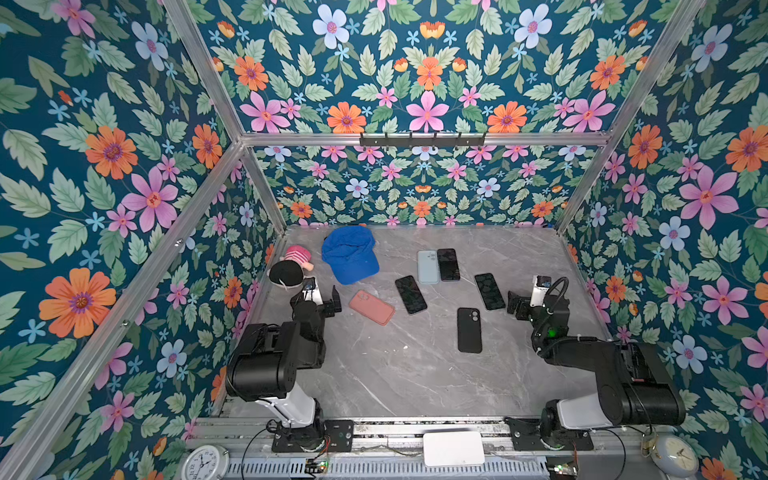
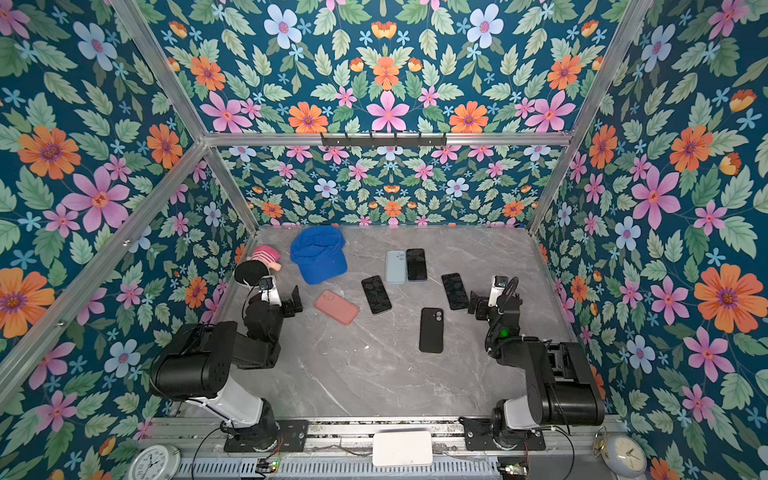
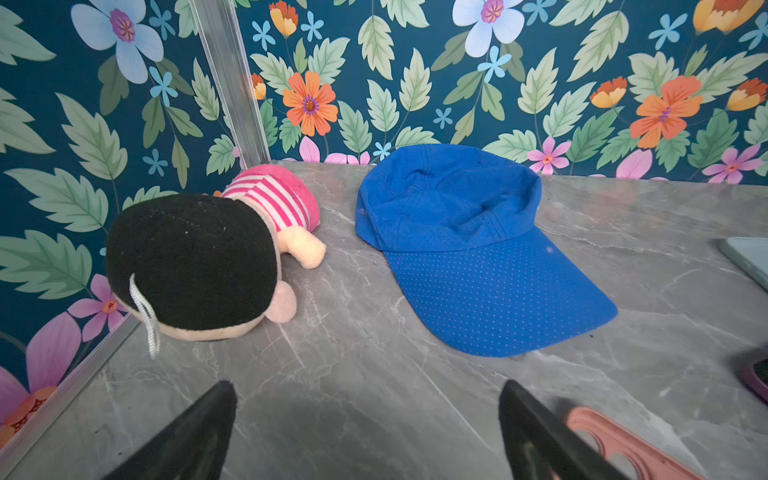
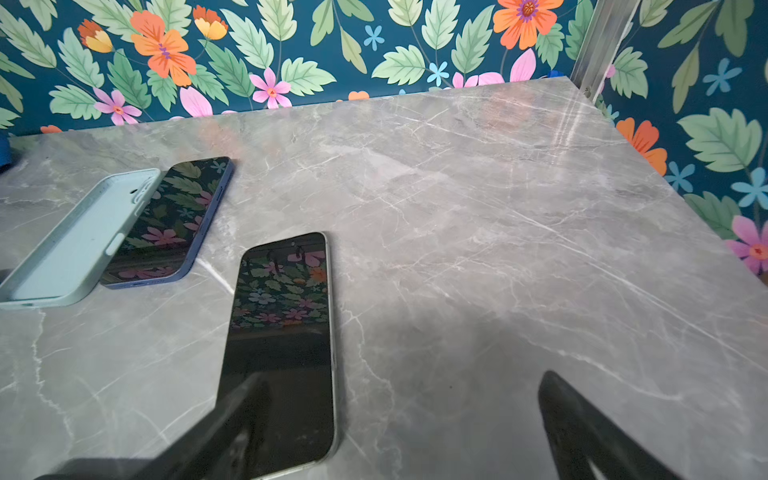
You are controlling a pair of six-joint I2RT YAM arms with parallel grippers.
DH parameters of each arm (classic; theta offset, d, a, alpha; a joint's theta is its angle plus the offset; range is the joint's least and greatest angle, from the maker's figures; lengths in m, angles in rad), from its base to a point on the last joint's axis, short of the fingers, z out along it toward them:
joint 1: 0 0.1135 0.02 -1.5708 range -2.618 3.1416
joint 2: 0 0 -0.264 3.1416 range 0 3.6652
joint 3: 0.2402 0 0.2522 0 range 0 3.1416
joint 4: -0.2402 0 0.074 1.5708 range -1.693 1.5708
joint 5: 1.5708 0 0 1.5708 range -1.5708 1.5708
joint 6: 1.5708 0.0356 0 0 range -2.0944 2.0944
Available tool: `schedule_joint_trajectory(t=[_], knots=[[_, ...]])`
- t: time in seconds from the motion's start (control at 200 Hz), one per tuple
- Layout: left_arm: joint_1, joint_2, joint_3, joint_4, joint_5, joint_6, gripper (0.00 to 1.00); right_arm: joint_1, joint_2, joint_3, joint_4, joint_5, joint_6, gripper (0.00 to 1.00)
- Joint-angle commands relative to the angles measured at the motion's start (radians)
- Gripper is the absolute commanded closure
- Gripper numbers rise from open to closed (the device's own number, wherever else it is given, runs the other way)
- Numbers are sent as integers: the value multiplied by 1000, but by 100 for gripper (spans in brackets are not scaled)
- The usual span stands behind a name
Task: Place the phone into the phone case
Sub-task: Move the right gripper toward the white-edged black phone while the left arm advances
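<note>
Found three phones and three cases flat and mostly well apart on the marble table (image 1: 415, 374), presumably to leave most edges free for a pinch. At 12 o'clock: pale blue case (image 1: 428, 266), hollow up, just beside blue-edged phone (image 1: 448, 264), screen up; read as the readiest pair. Near centre, toward 11: purple-edged phone (image 1: 410, 294), screen up, with pink case (image 1: 371, 307) at its 8 o'clock. At 2 o'clock: silver-edged phone (image 1: 489, 291), screen up. At 4: black case (image 1: 469, 330), camera cut-out showing, face not discernible. No phone seated in any case yet. Blue cap (image 1: 350, 259) and plush doll (image 1: 291, 266) parked at 10 to 11 o'clock, clear of the work. Left gripper (image 1: 322, 299) low at 9 o'clock, just beside pink case, with jaws spread full and nothing between. Right gripper (image 1: 517, 305) low at 3 o'clock, likewise wide and empty, one fingertip (image 4: 195, 449) over the near end of silver-edged phone in the wrist view; contact not discernible. Both arms folded, elbows drawn back toward 6, wrists aimed at 12. Judged a ready pose ahead of any pick.
</note>
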Motion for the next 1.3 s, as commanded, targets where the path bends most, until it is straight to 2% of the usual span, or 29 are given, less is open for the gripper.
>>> schedule_joint_trajectory(t=[0.0, 0.585, 0.655, 0.735, 0.78, 0.865, 0.94, 1.085, 1.19, 1.295], knots=[[1, -1, -2, 27, -5, -4, 0, -1, 1, 1, 24, -1, 1, 1], [1, -6, -9, 37, 0, -6, 0, -1, -2, -3, 31, -2, 1, 1], [-5, -11, -10, 36, -31, 0, 0, 2, -12, -2, 48, 13, 2, 1], [-33, -81, 8, -62, -222, -38, 0, 54, -169, 81, -235, 92, -21, 1], [-33, -128, 44, -175, -248, -50, 0, 71, -220, 137, -381, 124, -2, 1], [-53, -181, 119, -355, -297, -55, 0, 79, -273, 191, -514, 142, 81, 1], [-89, -211, 176, -477, -326, -71, 0, 89, -273, 219, -597, 140, 168, 1], [-183, -229, 283, -673, -351, -137, 0, 159, -259, 267, -733, 142, 224, 1], [-248, -190, 392, -858, -325, -205, 0, 183, -250, 325, -896, 142, 277, 1], [-326, -126, 482, -970, -293, -228, 0, 183, -224, 376, -1036, 75, 319, 1]])
